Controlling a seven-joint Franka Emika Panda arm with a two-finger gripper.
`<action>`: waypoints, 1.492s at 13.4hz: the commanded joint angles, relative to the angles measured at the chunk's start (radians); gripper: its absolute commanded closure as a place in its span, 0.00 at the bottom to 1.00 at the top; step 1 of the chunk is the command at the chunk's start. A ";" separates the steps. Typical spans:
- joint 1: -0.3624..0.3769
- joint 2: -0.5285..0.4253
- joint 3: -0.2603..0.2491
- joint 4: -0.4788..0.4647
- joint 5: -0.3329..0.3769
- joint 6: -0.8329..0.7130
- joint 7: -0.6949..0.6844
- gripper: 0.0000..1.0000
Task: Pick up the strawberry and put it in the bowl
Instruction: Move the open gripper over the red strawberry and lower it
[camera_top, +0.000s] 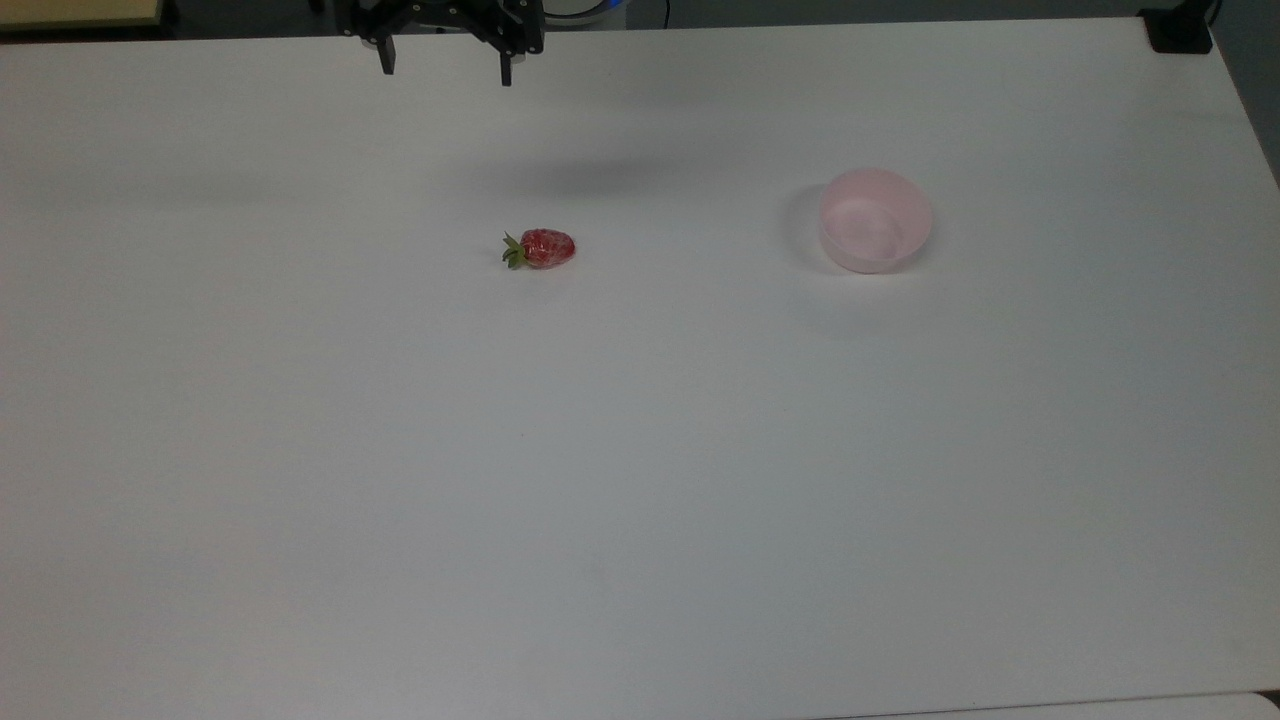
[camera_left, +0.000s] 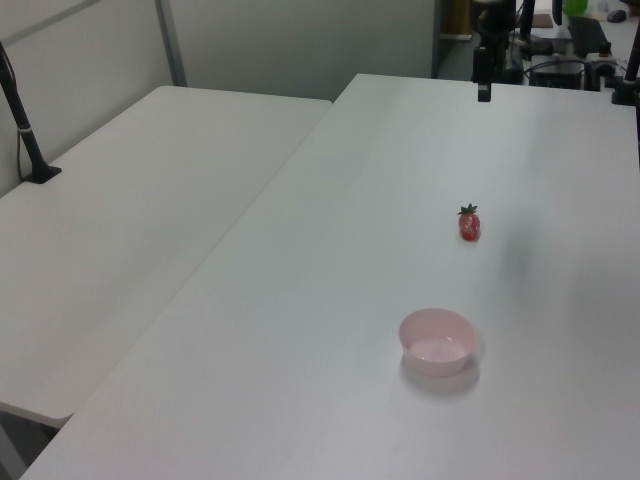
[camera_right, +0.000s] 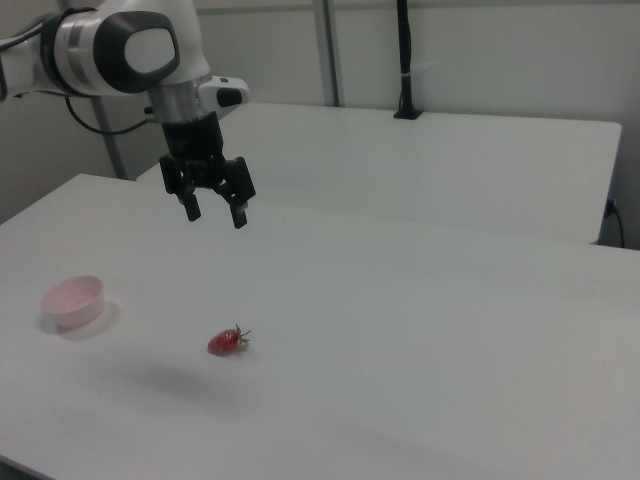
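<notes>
Lying below claw (camera_right: 213, 211), strawberry (camera_right: 226, 342), seemingly apart

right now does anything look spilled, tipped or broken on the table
Nothing stands out. The strawberry lies on its side on the bare table, whole, leafy cap toward the top view's left. The bowl sits upright and empty, well apart from it. The gripper hangs open above the table, holding nothing.

Arm: glossy white rounded shells, a dark grey round cap on the joint housing, black band at the wrist. Black cable runs along behind the upper link. Claw (camera_right: 214, 212): matt black, angular body, two short straight fingers (camera_right: 239, 216), spread apart.
</notes>
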 joint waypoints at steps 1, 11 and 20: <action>0.017 -0.019 -0.020 -0.031 -0.015 0.030 0.007 0.00; 0.019 -0.017 -0.020 -0.031 -0.015 0.029 0.005 0.00; 0.117 0.030 -0.023 -0.248 0.002 0.187 0.055 0.01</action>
